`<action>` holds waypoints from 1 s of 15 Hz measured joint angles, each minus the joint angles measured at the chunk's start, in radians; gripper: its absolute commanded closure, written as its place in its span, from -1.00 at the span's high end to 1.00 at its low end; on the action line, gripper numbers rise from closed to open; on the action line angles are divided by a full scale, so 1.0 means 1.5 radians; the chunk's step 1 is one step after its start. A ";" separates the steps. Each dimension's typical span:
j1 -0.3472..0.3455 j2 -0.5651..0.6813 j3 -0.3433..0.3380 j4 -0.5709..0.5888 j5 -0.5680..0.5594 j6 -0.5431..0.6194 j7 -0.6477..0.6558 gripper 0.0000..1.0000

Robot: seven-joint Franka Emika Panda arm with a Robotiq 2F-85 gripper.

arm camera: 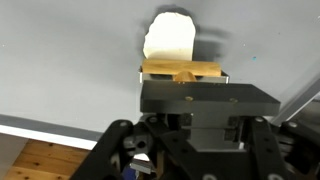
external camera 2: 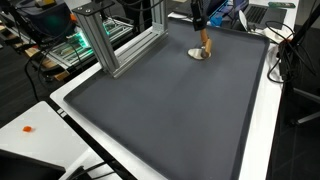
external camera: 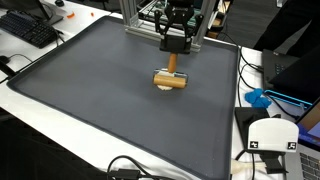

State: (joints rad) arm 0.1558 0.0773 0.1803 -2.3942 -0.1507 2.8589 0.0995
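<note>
A small wooden roller, held by its handle in my gripper, rests on a flat pale piece of dough at the far middle of the dark grey mat (external camera: 110, 110). In an exterior view its handle shows as an upright tan piece (external camera 2: 205, 45) over the dough (external camera 2: 199, 56). My gripper (external camera: 173, 62) hangs straight above it, fingers down and close together on the wood. In the wrist view the wooden roller (arm camera: 180, 70) lies beyond my fingers, with the pale dough (arm camera: 169, 38) beyond it. My gripper body hides the fingertips there.
An aluminium frame (external camera 2: 105, 45) stands at the mat's far edge, just behind the gripper. A keyboard (external camera: 28, 28) lies off one corner. A white device (external camera: 270, 140), a blue object (external camera: 260, 98) and cables (external camera: 130, 172) sit along the table's side and front.
</note>
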 measured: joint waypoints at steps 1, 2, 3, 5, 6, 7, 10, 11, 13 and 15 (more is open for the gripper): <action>0.000 0.000 0.000 0.000 0.000 -0.004 0.000 -0.30; 0.001 -0.002 0.000 0.001 0.001 -0.010 0.000 -0.30; 0.001 -0.004 0.000 0.001 0.001 -0.019 0.000 -0.30; 0.001 -0.011 0.000 0.005 0.002 -0.046 0.000 -0.30; 0.001 -0.016 0.000 0.007 0.002 -0.064 0.000 -0.30; 0.001 -0.020 0.000 0.008 0.003 -0.080 0.000 -0.30; 0.002 -0.034 0.000 0.010 0.003 -0.127 0.000 -0.30; 0.002 -0.038 0.000 0.010 0.003 -0.139 0.000 -0.30; 0.003 -0.043 0.000 0.010 0.004 -0.160 -0.001 -0.30; 0.003 -0.047 0.000 0.010 0.005 -0.179 -0.001 -0.30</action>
State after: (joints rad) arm 0.1603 0.0069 0.1807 -2.3797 -0.1435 2.5907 0.0985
